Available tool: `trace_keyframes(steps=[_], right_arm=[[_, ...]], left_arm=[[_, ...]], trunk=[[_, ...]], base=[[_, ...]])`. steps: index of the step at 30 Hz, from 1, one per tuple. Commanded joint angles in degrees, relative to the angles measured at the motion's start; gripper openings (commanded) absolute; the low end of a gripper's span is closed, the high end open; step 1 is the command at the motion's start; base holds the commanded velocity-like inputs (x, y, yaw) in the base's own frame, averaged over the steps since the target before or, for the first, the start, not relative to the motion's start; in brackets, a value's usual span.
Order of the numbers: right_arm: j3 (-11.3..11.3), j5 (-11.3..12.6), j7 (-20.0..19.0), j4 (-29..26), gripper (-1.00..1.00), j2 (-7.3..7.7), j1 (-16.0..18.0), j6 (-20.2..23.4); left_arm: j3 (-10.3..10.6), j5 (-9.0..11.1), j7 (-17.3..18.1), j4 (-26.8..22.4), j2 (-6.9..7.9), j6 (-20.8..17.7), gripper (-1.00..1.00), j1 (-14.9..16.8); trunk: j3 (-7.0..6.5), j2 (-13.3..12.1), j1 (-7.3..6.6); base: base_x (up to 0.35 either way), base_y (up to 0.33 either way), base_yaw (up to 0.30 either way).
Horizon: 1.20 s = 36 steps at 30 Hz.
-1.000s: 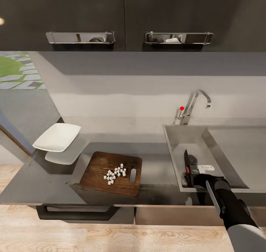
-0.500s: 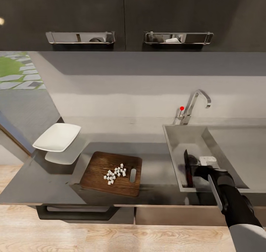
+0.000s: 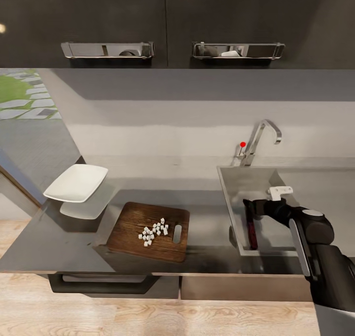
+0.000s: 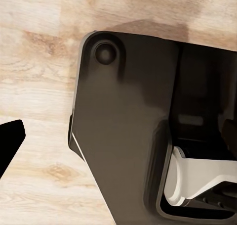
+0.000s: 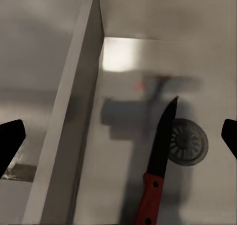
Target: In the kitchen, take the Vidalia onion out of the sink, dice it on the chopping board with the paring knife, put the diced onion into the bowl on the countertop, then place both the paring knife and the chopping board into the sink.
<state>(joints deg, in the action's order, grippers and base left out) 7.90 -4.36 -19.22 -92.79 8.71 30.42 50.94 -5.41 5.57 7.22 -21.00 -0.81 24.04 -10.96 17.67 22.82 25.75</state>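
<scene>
Now my right gripper [image 3: 252, 207] hung with fingers spread above the slim orange-red-handled, dark-bladed paring knife [image 5: 157, 170] lying in the rectangular grey steel sink [image 3: 235, 184], so I judged a straight, clean lift best, then the dice-strewn dark brown wooden chopping board [image 3: 133, 227].

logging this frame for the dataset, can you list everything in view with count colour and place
paring knife: 1, orange-red handle, dark blade, lying in the sink by the drain
sink: 1, grey steel, right of the countertop
tap: 1, chrome with red knob, behind the sink
chopping board: 1, dark brown, near the countertop's front edge
diced onion: many pale bits, on the chopping board
bowl: 1, white, far left
countertop: 1, grey
right gripper: 1, black, open above the paring knife
</scene>
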Motion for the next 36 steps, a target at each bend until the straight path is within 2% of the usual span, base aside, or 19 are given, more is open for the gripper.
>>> trace_keyframes(steps=[1,5,9,10,12,14,15,17,20,25,28,31,36], right_arm=[[0.1,-0.5,-1.4,-0.2,1.0,0.0,-0.1,0.2],[0.1,-0.6,-2.8,-0.6,1.0,-0.08,-1.1,-0.2],[0.2,-0.6,-2.8,-0.7,1.0,-0.19,-1.3,-1.6],[0.2,-0.6,-2.3,-0.7,1.0,-0.61,-1.3,-1.7],[0.3,-0.7,-0.3,-0.7,1.0,-2.23,-1.3,-1.7],[0.4,-0.7,3.8,-0.7,1.0,-4.77,-1.3,-1.7],[0.5,-0.7,7.0,-0.7,1.0,-6.41,-1.3,-1.8],[0.5,-0.7,9.6,-0.8,1.0,-7.76,-1.3,-2.0],[0.2,-0.7,10.7,-0.8,1.0,-8.85,-1.3,-2.0],[-0.6,-0.7,11.2,-0.8,1.0,-12.31,-1.3,-2.4],[-1.7,-0.7,11.3,-0.8,1.0,-13.09,-1.3,-4.8],[-5.2,-0.7,11.3,-0.9,1.0,-13.32,-1.3,-7.2],[-6.2,-0.7,11.2,-0.9,1.0,-13.36,-1.4,-7.7]], left_arm=[[-0.3,0.6,0.6,-0.1,-0.02,-0.1,1.0,0.0],[-0.3,0.6,0.6,-0.1,0.01,-0.1,1.0,0.0],[-0.3,0.6,0.6,-0.1,0.02,-0.1,1.0,0.0],[-0.3,0.6,0.6,-0.1,0.02,-0.1,1.0,0.0],[-0.3,0.6,0.6,-0.1,0.02,-0.1,1.0,0.0],[-0.3,0.6,0.6,-0.1,0.02,-0.1,1.0,0.0],[-0.3,0.6,0.5,-0.1,0.01,-0.1,1.0,0.0],[-0.3,0.6,0.6,0.0,-0.02,-0.1,1.0,0.0],[-0.3,0.7,0.6,0.0,0.01,-0.1,1.0,0.0],[-0.3,0.7,0.5,0.6,0.02,-0.1,1.0,0.0],[-0.3,0.7,0.5,0.7,0.02,-0.1,1.0,0.0],[-0.3,0.7,0.5,0.8,0.09,-0.1,1.0,0.0],[-0.3,0.7,0.5,0.8,0.1,-0.1,1.0,0.0]], trunk=[[0.09,0.1,0.03],[0.09,0.1,0.03],[0.09,0.1,0.03],[0.09,0.1,0.03],[0.09,0.1,0.03],[0.09,0.1,0.03],[0.09,0.1,0.03],[0.09,0.1,0.03],[0.09,0.1,0.03],[0.09,0.1,0.03],[0.09,0.1,0.03],[0.09,0.1,0.03],[0.09,0.1,0.03]], base=[[0.0,0.0,0.0],[0.0,0.0,0.0],[0.0,0.0,0.0],[0.0,0.0,0.0],[0.0,0.0,0.0],[0.0,0.0,0.0],[0.0,0.0,0.0],[0.0,0.0,0.0],[0.0,0.0,0.0],[0.0,0.0,0.0],[0.0,0.0,0.0],[0.0,0.0,0.0],[0.0,0.0,0.0]])
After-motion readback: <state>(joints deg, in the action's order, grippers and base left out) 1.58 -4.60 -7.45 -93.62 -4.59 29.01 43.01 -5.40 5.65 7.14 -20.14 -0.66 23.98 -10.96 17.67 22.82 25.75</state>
